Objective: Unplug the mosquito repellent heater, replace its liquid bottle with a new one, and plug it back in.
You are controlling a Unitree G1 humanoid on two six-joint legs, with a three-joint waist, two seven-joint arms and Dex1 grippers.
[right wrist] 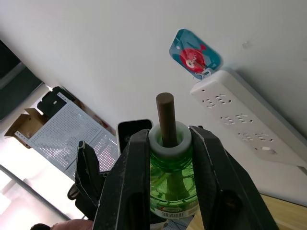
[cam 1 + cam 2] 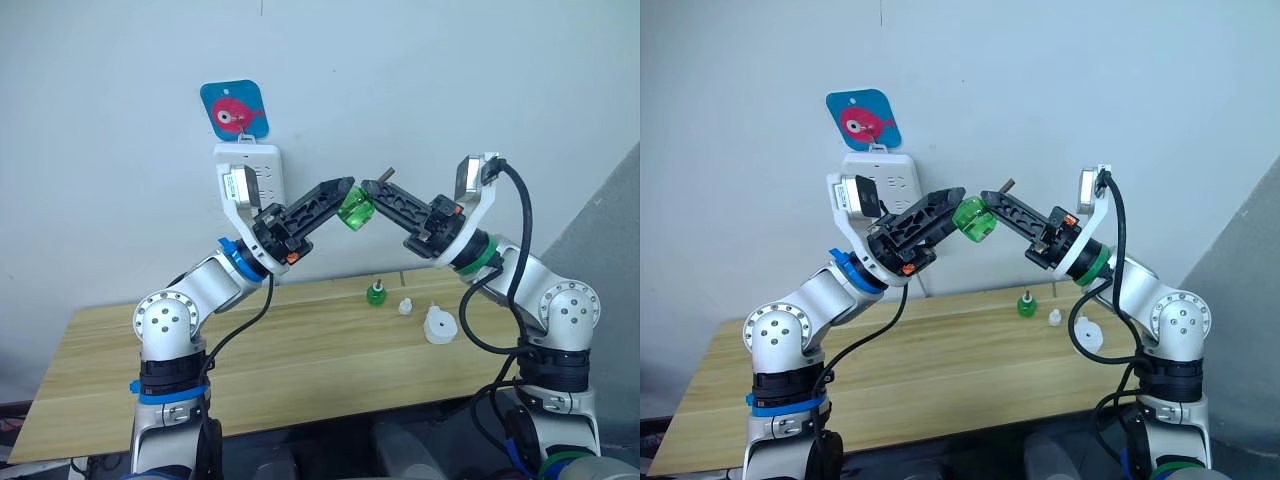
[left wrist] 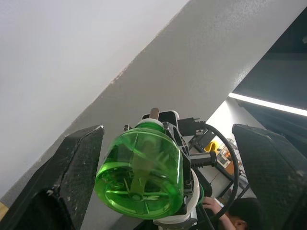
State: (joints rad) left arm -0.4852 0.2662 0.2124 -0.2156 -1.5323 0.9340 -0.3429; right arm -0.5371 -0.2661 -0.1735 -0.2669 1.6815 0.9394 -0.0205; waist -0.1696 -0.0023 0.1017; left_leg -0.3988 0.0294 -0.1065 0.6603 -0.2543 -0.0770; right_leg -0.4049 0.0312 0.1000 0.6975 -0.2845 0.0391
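A green liquid bottle (image 2: 354,212) with a white collar and a brown wick hangs in the air in front of the wall. My right gripper (image 2: 373,196) is shut on its neck, one finger (image 1: 129,177) on each side of the collar. My left gripper (image 2: 342,198) is open around the bottle's base, and its finger (image 3: 62,177) stands close beside the green body (image 3: 141,167). The mosquito repellent heater (image 2: 438,326), a small white rounded unit, lies on the table at the right. A second small green bottle (image 2: 375,292) stands on the table to the left of it.
A white power strip (image 2: 250,172) hangs on the wall under a blue fish tag (image 2: 234,110), left of the held bottle. A small white cap (image 2: 406,306) lies between the table bottle and the heater. The wooden table (image 2: 300,360) stretches below both arms.
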